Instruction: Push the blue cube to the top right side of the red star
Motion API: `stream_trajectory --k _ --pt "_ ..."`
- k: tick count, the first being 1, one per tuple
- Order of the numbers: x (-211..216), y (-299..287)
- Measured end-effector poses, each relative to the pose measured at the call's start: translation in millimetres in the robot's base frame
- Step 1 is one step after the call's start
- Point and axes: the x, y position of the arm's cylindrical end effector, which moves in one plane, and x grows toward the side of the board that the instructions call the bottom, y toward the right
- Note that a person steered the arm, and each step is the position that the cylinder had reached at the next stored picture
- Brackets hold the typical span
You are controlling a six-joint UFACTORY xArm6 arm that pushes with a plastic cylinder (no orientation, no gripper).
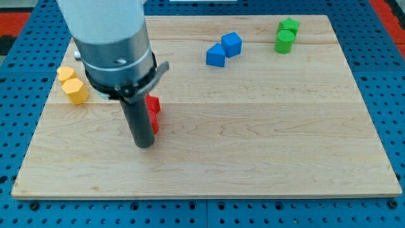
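Nearest the view's bottom, my tip (145, 143) rests on the pale wooden tabletop (253, 158), just left of two red blocks (153, 111) that the rod partly hides; which is the star I cannot tell. There is no pincer, only the dark rod. Farther up, a blue cube and a blue triangle sit touching, well apart from the reds. The approach seems not yet begun: next I must circle behind the blue cube and push it down-left.
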Motion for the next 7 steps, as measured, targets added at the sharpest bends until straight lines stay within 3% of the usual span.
stream_trajectory --k 2,3,5,7 --pt "-63 3" --pt "-42 47" --pt "-43 160" --pt "-42 165"
